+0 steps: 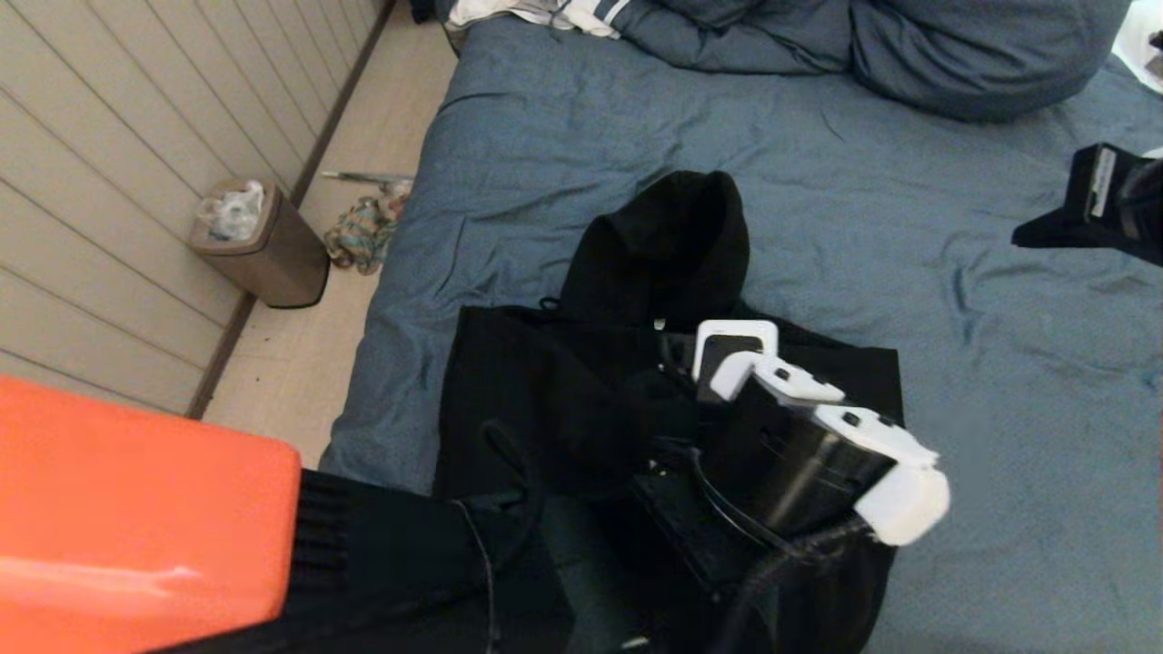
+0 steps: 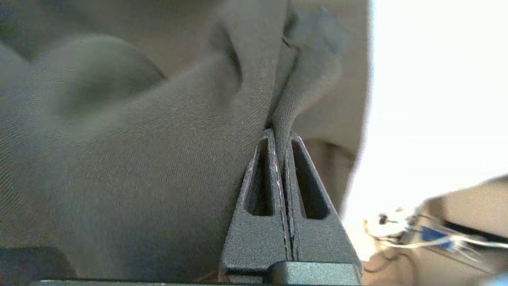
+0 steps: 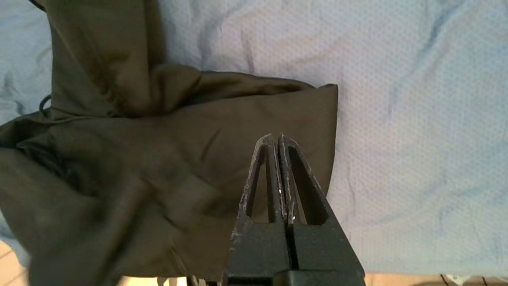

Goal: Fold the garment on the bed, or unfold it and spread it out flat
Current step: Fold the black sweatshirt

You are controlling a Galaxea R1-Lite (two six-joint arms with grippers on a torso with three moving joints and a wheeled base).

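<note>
The black hooded garment [image 1: 545, 381] lies mostly flat on the near part of the bed [image 1: 909, 227], hood pointing towards the pillows. My left arm [image 1: 800, 400] reaches over its body. In the left wrist view the left gripper [image 2: 279, 133] is shut on a raised fold of the garment [image 2: 139, 159], pinched between its tips. My right gripper [image 1: 1027, 238] hovers off the garment's right side, above bare duvet. Its wrist view shows the right gripper [image 3: 276, 137] shut with nothing in it, high over a squared corner of the garment [image 3: 158, 151] on the bed [image 3: 416, 119].
Blue pillows [image 1: 909, 45] and a white striped cloth [image 1: 545, 14] lie at the head of the bed. On the floor to the left stand a brown bin [image 1: 263, 241] and a multicoloured rag [image 1: 363, 232]. An orange block [image 1: 136, 518] fills the near left corner.
</note>
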